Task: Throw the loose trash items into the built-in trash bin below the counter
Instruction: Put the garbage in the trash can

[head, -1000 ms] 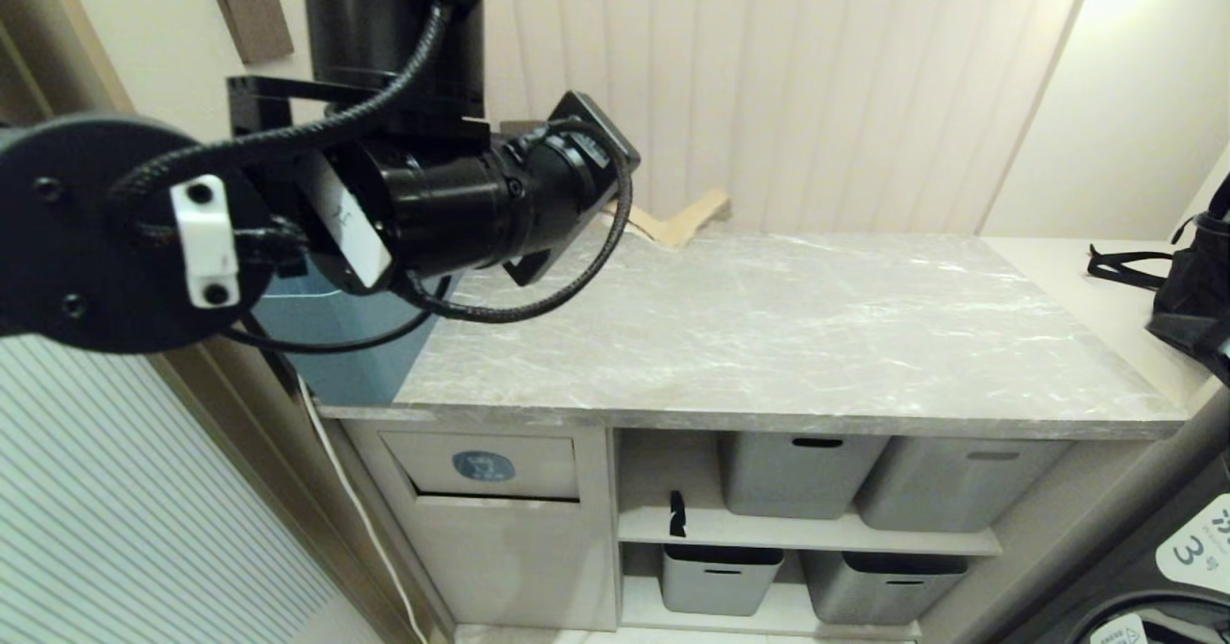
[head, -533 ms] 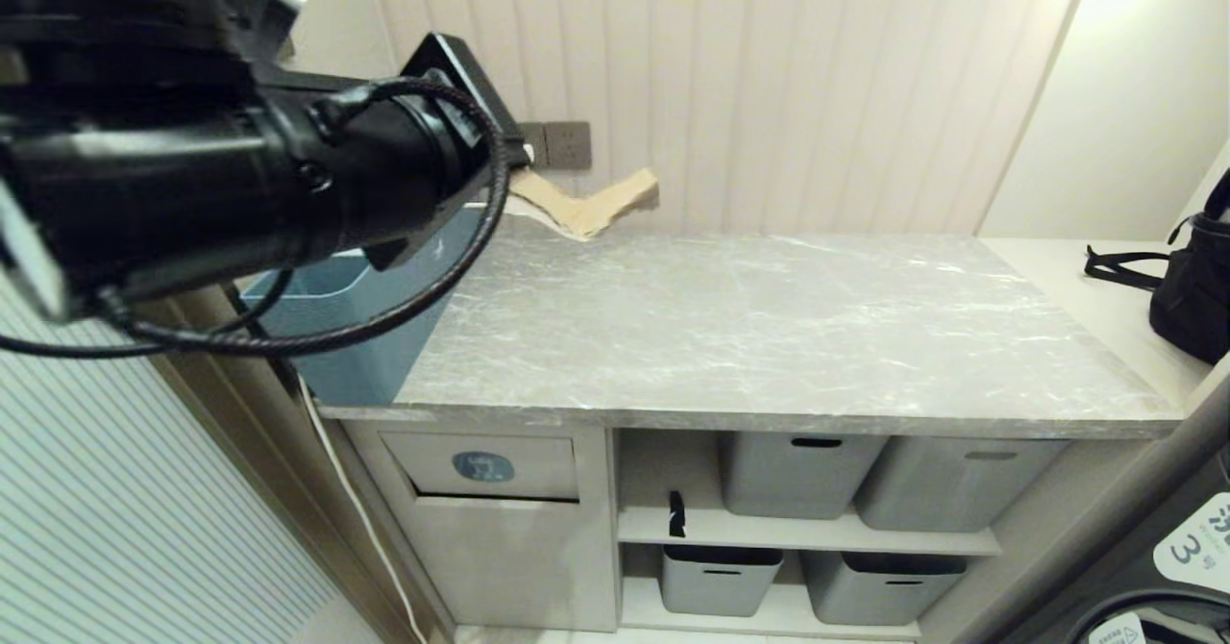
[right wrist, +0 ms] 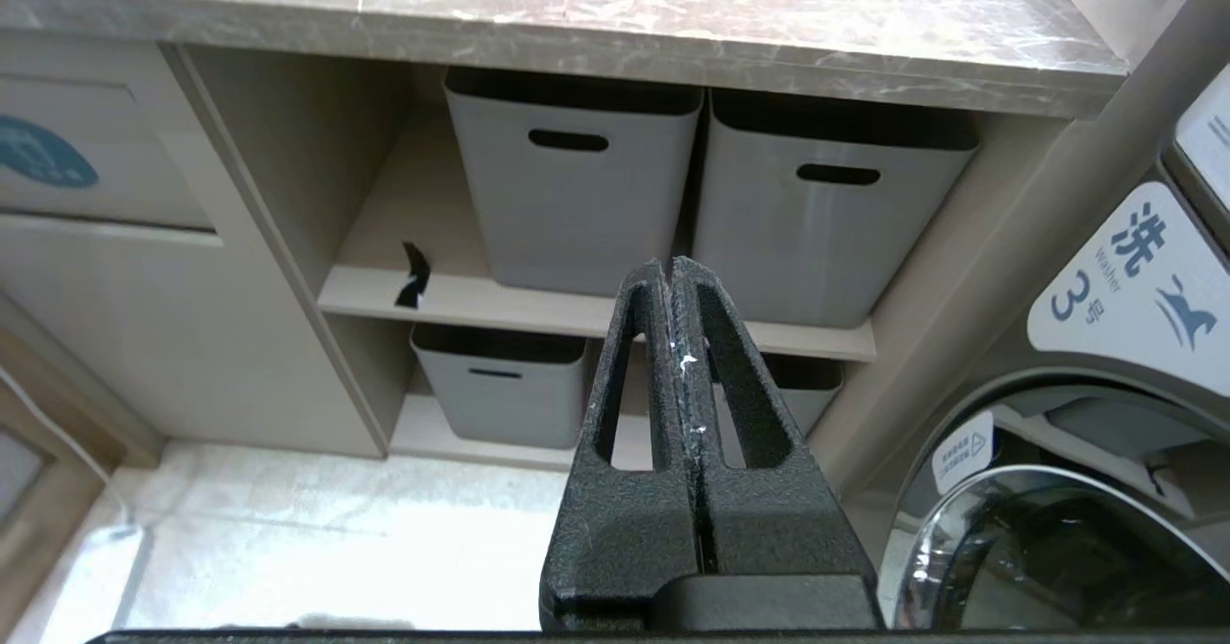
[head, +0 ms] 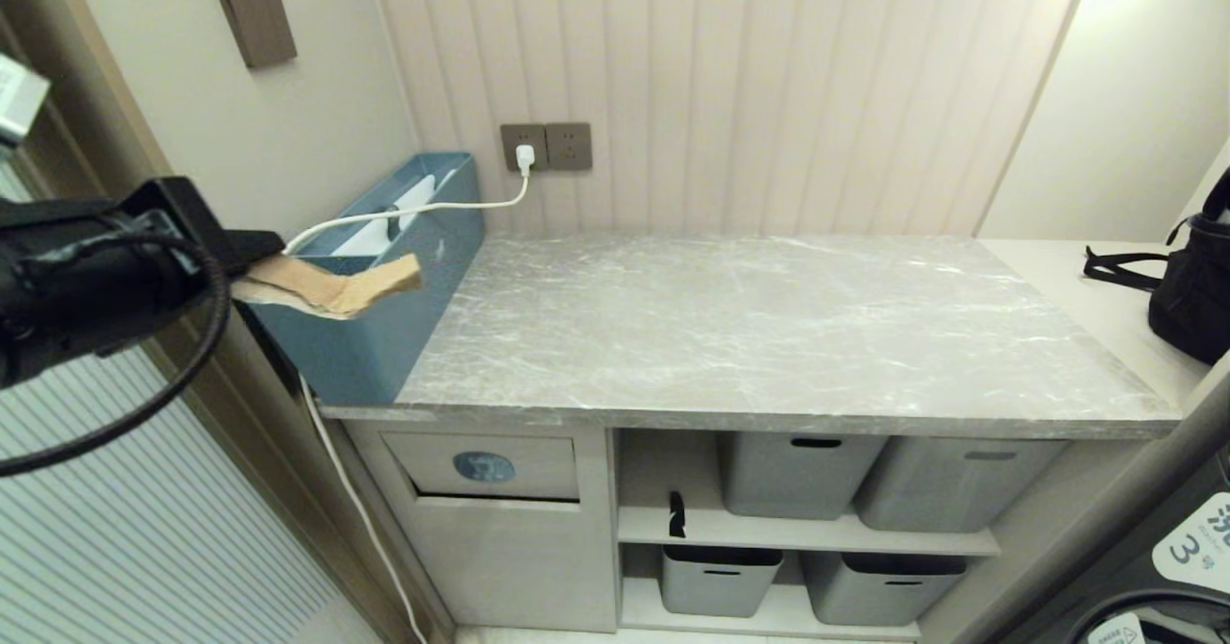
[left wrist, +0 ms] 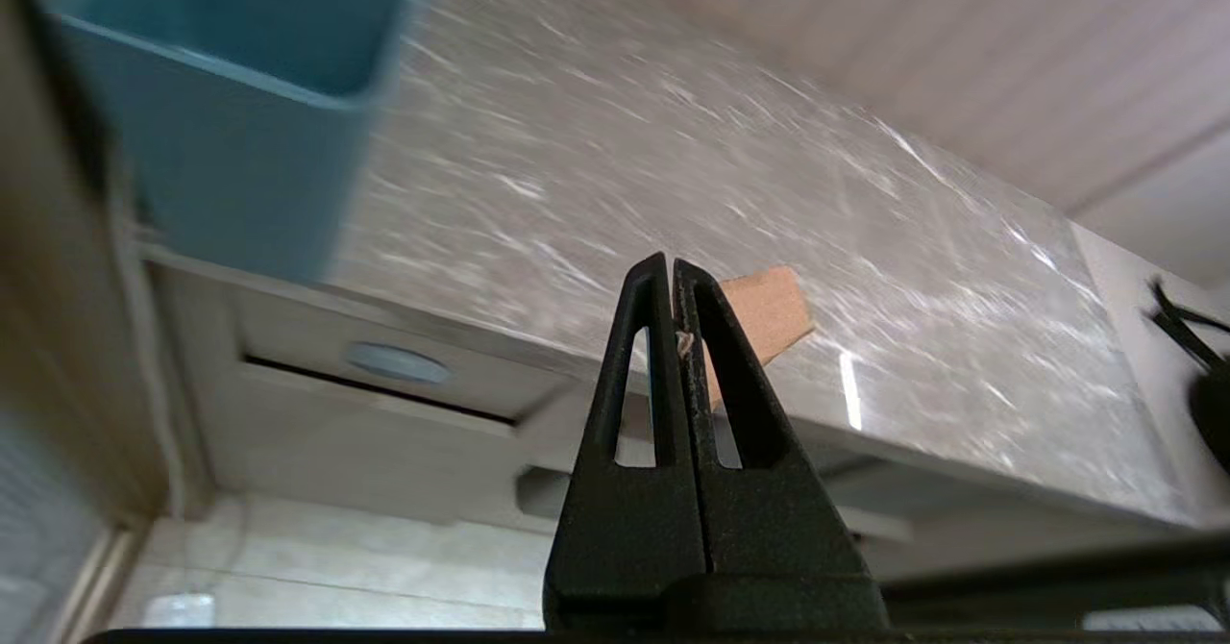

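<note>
Cardboard scrap (head: 332, 285), tan and folded, sits pinched in my left gripper (left wrist: 673, 284), whose jaws are clamped together on one end so the rest sticks out free beyond the tips. In the head view I have it in the air off the left end of the counter (head: 769, 327), in front of the blue box (head: 423, 269), so that it is out past the stone edge and can go down to the bin. The trash bin flap (head: 480, 464) with its round blue sticker lies below and to the right of it, well apart. My right gripper (right wrist: 670, 274) is closed on nothing, parked low facing the grey tubs (right wrist: 577, 183). A small black piece (head: 677, 514) stands on the shelf edge; I judge that one remains.
</note>
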You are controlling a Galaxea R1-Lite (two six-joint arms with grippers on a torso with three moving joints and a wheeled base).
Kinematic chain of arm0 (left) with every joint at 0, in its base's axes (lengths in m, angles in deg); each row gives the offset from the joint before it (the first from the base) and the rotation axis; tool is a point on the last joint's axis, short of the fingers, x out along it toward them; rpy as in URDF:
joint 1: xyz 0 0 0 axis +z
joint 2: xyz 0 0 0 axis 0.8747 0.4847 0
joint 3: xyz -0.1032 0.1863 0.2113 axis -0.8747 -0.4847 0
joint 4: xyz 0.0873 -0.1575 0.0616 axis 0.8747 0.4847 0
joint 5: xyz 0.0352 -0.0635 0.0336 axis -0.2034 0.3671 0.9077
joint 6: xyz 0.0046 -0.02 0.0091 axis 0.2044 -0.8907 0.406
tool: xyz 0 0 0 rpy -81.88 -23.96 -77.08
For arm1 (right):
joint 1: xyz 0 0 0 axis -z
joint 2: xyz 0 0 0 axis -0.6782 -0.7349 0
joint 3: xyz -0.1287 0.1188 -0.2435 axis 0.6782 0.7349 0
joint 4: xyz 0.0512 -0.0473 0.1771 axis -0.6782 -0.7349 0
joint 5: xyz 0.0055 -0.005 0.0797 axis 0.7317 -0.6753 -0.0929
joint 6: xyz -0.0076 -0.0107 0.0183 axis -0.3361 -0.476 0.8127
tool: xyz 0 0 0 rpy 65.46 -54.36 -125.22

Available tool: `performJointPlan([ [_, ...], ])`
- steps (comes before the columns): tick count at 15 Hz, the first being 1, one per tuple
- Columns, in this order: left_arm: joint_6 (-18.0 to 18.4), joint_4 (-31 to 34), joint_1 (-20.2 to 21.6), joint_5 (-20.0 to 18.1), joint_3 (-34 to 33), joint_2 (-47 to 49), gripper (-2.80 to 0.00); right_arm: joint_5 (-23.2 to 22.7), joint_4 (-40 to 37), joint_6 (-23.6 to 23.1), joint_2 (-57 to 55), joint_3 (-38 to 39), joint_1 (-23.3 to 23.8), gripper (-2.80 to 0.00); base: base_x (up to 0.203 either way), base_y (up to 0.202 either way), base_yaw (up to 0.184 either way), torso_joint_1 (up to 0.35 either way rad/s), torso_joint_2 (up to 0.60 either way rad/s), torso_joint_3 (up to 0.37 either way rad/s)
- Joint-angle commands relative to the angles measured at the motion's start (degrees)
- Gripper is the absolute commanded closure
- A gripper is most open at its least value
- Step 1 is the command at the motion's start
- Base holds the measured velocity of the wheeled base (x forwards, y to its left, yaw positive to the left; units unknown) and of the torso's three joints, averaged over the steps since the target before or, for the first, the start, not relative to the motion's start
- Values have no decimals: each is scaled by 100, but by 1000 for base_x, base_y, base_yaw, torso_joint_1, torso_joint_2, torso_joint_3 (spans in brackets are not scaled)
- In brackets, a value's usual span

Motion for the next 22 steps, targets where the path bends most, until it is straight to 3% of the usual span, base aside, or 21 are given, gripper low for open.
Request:
performJointPlan([
  [1, 103, -36, 924, -625, -170, -250, 0, 4, -5, 57, 50, 2, -4, 0, 0, 0, 0, 0, 0, 0],
  [3, 529, -106, 1732, -1598, -552, -477, 0, 13, -5, 120, 50, 2, -4, 0, 0, 0, 0, 0, 0, 0],
  [4, 652, -123, 1801, -1754, -771, -632, 0, 13, -5, 120, 50, 2, -4, 0, 0, 0, 0, 0, 0, 0],
  [8, 752, -221, 1778, -1831, -1513, -1018, 0, 30, -5, 184, 50, -7, -4, 0, 0, 0, 0, -7, 15, 14],
  [12, 1306, -1070, 1770, -1900, -2493, -1006, 0, 39, -5, 217, 50, -7, -4, 0, 0, 0, 0, -145, 321, 179],
  [14, 1434, -1420, 1766, -2212, -3092, -1014, 0, 39, -5, 226, 50, -7, -4, 0, 0, 0, 0, -166, 359, 183],
  [17, 1486, -1698, 1669, -3162, -3425, -821, 0, 57, -5, 243, 50, -7, -4, 0, 0, 0, 0, -191, 413, 218],
  [22, 2043, -1774, 1298, -3346, -3445, 49, 0, 74, -5, 340, 50, -7, -4, 0, 0, 0, 0, -246, 536, 288],
])
